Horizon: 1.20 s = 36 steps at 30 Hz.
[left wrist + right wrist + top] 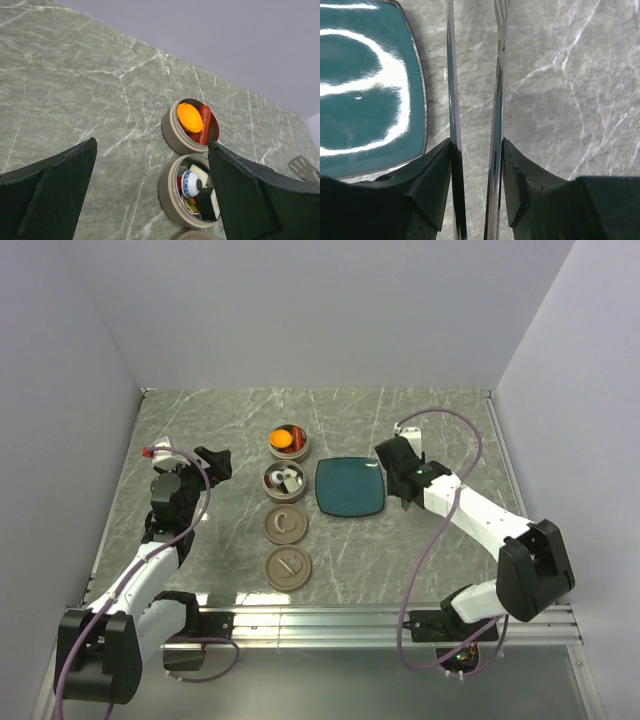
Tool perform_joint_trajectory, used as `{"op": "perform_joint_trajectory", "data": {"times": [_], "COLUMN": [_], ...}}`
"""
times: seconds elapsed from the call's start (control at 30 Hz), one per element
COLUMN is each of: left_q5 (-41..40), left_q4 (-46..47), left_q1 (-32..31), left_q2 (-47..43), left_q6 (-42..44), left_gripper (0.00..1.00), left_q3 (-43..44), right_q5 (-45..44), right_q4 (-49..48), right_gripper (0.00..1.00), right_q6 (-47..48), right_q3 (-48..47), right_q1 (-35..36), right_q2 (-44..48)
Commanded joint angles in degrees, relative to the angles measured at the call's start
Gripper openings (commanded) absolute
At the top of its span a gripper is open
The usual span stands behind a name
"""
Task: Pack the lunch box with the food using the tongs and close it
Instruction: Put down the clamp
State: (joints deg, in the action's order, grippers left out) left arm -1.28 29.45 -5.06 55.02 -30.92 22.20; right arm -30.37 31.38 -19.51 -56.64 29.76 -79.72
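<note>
The lunch box stands as two open round tan tiers. The far tier (289,441) (190,126) holds an orange ball (189,116) and red sausage pieces (205,125). The near tier (285,480) (172,192) holds white cubes (199,174) and a small blue-and-white bowl. My right gripper (398,462) (476,150) is part open around the tongs (452,75), whose two silvery arms run between its fingers beside the plate's right edge. One tong tip (303,169) shows in the left wrist view. My left gripper (216,461) (152,145) hangs open left of the tiers, holding nothing.
A square teal plate (349,487) (365,90) lies right of the tiers with nothing on it. Two round tan lids (284,525) (288,567) lie in line below the tiers. Grey walls close off the marble table at the back and sides.
</note>
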Motion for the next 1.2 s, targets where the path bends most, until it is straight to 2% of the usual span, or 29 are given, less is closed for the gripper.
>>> {"op": "perform_joint_trajectory", "data": {"times": [0.0,0.37,0.77,1.17], "left_q5": [0.8,0.8,0.8,0.8], "left_q4": [2.9,3.0,3.2,3.4], "left_q1": [0.2,0.2,0.2,0.2], "left_q2": [-0.5,-0.4,-0.2,0.1], "left_q6": [-0.2,-0.1,-0.1,-0.3], "left_gripper": [0.99,0.99,0.99,1.00], "left_q3": [0.9,0.9,0.9,0.9], "right_q5": [1.4,4.0,3.9,5.2], "right_q4": [-2.8,-3.2,-1.6,-1.4], "right_gripper": [0.49,0.49,0.51,0.65], "right_q6": [0.1,0.4,1.0,1.1], "right_q3": [0.9,1.5,-6.9,-10.5], "right_q1": [-1.3,-6.1,-10.2,-13.1], "right_q2": [-1.6,-7.9,-19.3,-22.9]}}
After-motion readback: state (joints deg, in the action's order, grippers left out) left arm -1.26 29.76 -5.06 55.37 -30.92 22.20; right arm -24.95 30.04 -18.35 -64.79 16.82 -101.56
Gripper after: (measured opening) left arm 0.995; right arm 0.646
